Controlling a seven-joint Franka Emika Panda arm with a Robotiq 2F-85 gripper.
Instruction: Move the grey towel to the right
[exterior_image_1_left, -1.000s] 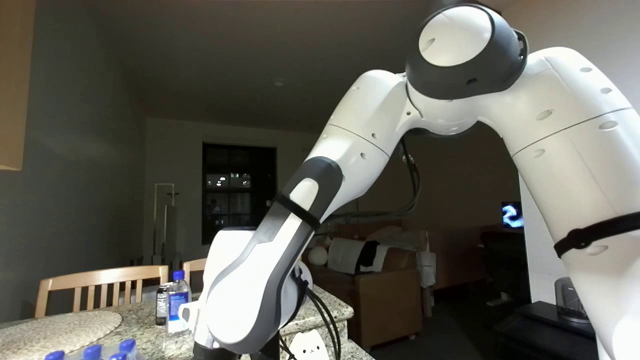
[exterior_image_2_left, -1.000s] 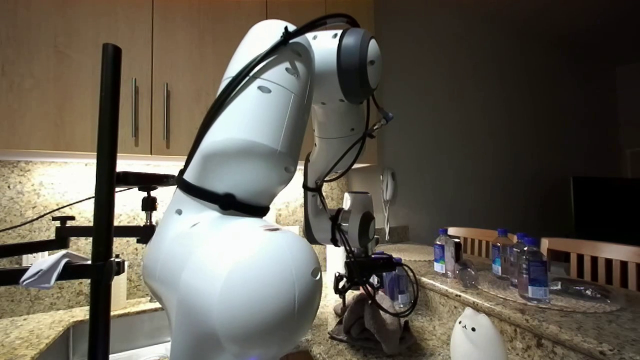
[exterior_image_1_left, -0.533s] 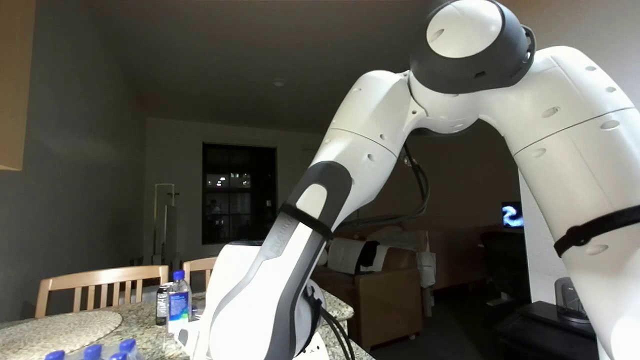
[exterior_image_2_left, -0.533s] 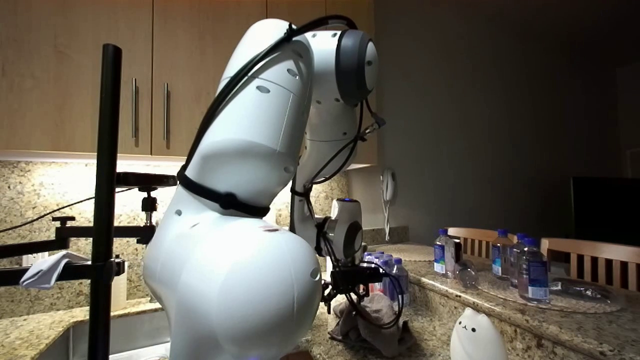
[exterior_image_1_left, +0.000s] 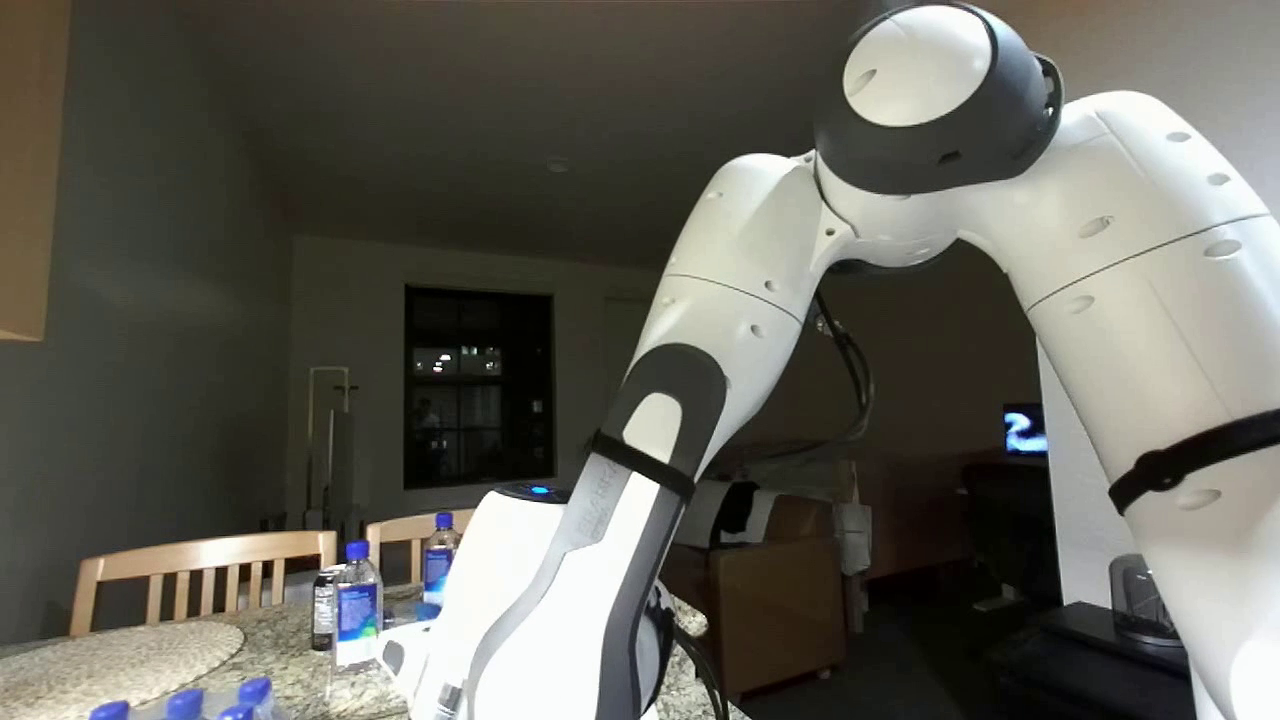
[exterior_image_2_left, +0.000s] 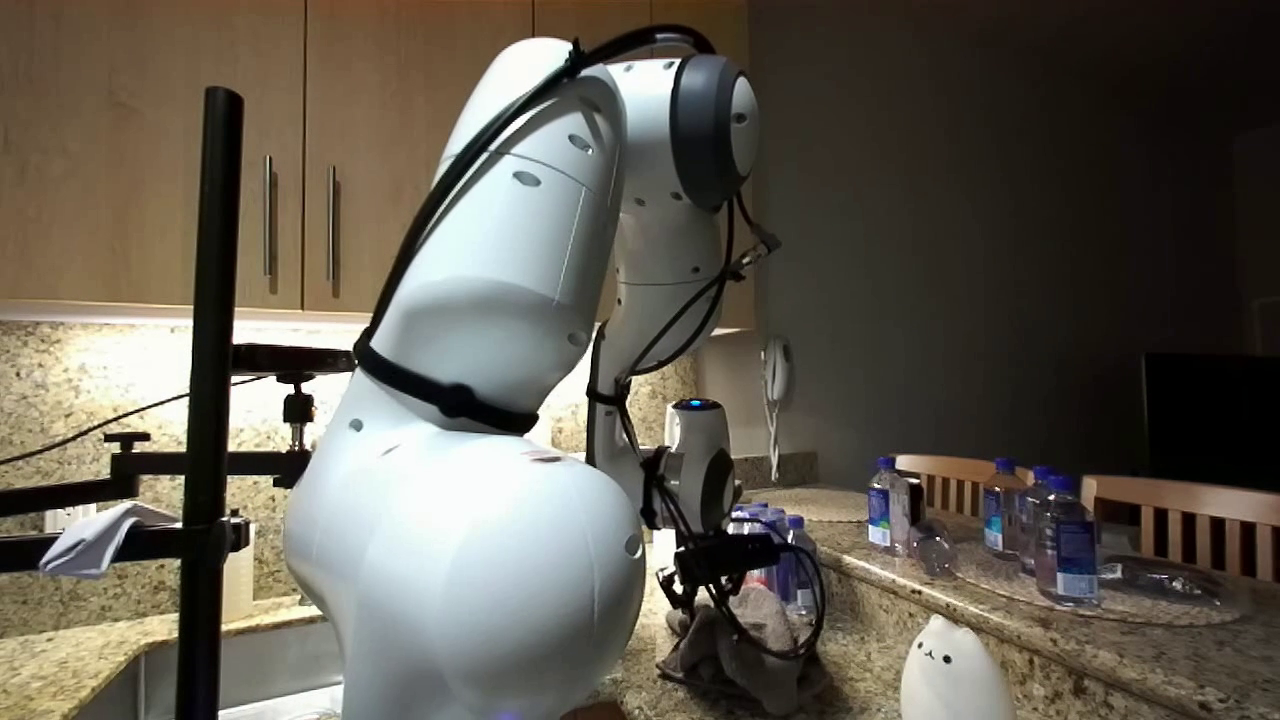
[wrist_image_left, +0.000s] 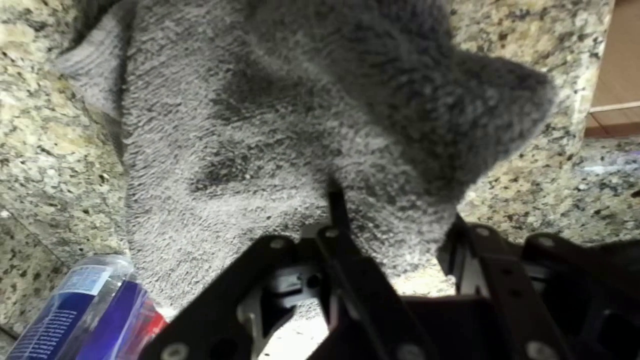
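The grey towel (wrist_image_left: 240, 130) fills much of the wrist view, lying rumpled on the speckled stone counter, with a raised fold toward the right. My gripper (wrist_image_left: 395, 202) is over its near edge, jaws partly apart. One finger (wrist_image_left: 339, 207) lies across the cloth; the opposite one is beside the towel's right corner. Cloth shows between them, but whether they pinch it is unclear. In an exterior view the towel (exterior_image_2_left: 755, 655) forms a heap under the gripper (exterior_image_2_left: 690, 600), whose far side is hidden by cables.
Bottles (wrist_image_left: 65, 310) with blue labels stand close beside the towel. A white cat figure (exterior_image_2_left: 955, 675) is in front of the raised ledge, which carries several bottles (exterior_image_2_left: 1075, 550). A sink (exterior_image_2_left: 240, 665) and a black post (exterior_image_2_left: 205, 400) are near the arm's base.
In an exterior view my gripper has come lower over the towel, first shifting left, then slightly back right. The towel heap stays in about the same place.
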